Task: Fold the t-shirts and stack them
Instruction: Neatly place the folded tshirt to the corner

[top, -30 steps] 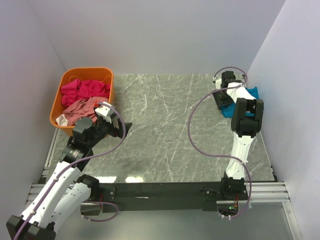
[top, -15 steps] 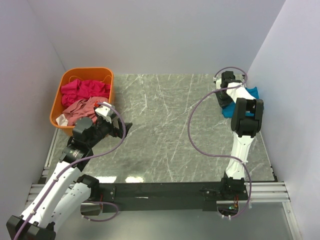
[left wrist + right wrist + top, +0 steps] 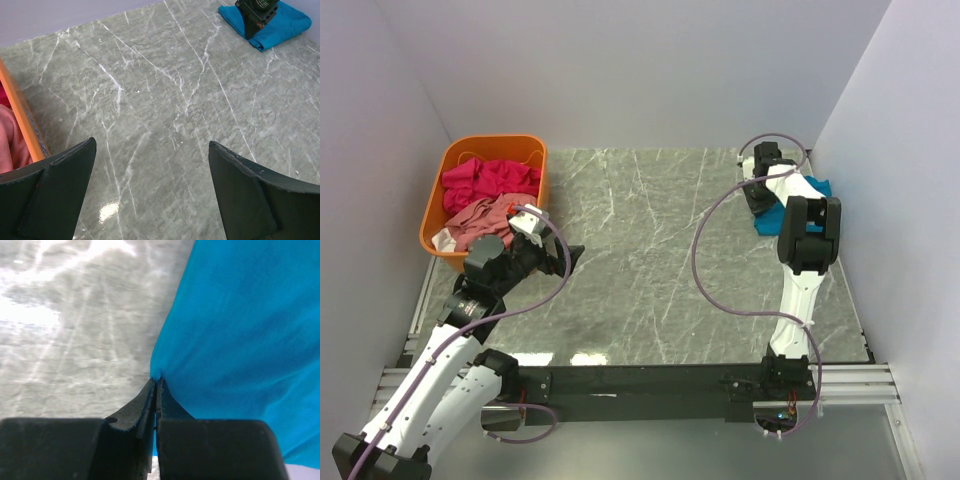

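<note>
At the far right of the table (image 3: 640, 250), the teal-blue t-shirt (image 3: 240, 315) is pinched by the right gripper (image 3: 156, 385), jaws clamped on its thin edge — the fold could be undone by a slip or tug. The left gripper (image 3: 151, 145) is held wide apart, empty.

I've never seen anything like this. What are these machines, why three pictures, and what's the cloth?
These are a left robot arm and a right robot arm, bolted to a grey marble-patterned table. One picture looks down from above; the other two come from cameras on each wrist, showing that arm's own fingers. The left gripper hangs open above bare table, holding nothing. The right gripper is shut, pinching the edge of a teal-blue cotton t-shirt. An orange plastic basket holds a magenta-pink t-shirt and a dusty salmon-pink t-shirt.
</note>
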